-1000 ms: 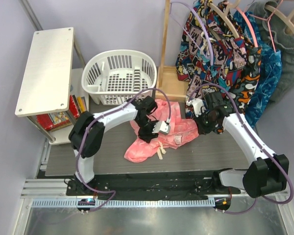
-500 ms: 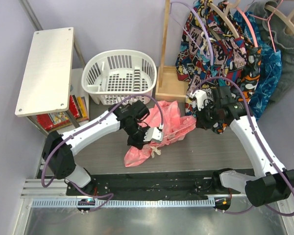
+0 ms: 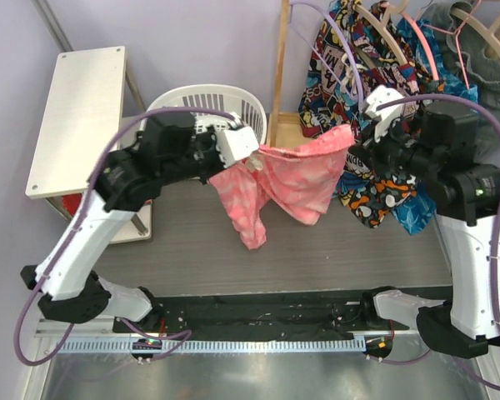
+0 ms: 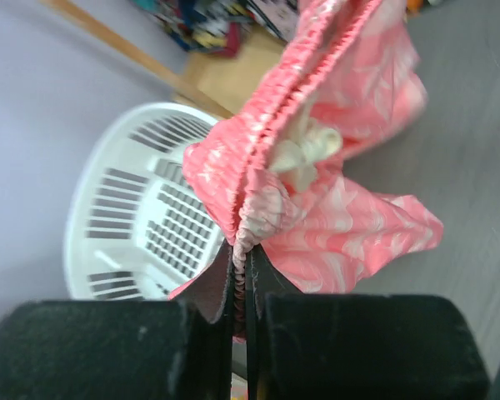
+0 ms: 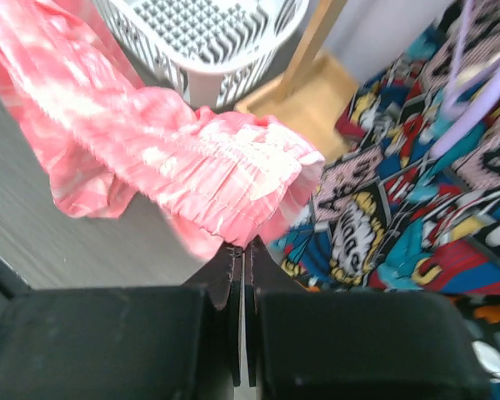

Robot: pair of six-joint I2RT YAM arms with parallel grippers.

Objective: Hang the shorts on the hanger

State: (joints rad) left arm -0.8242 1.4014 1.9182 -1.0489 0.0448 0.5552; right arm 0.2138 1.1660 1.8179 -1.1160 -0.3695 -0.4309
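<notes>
The coral-pink shorts hang in the air above the table, stretched by the waistband between my two grippers, legs dangling. My left gripper is shut on the left end of the waistband; the white drawstring shows just beyond it. My right gripper is shut on the right end of the waistband; the shorts spread away from it. The lavender hanger hangs on the rack behind and above the right gripper, over the comic-print garments, and shows in the right wrist view.
A white laundry basket stands behind the left gripper. A white shelf unit is at the left. A wooden rack post, comic-print garments, a blue garment and a pink hanger crowd the back right.
Both arms have risen and spread apart, lifting the shorts off the table. The waistband is now pulled wide between the grippers instead of lying bunched on the surface.
</notes>
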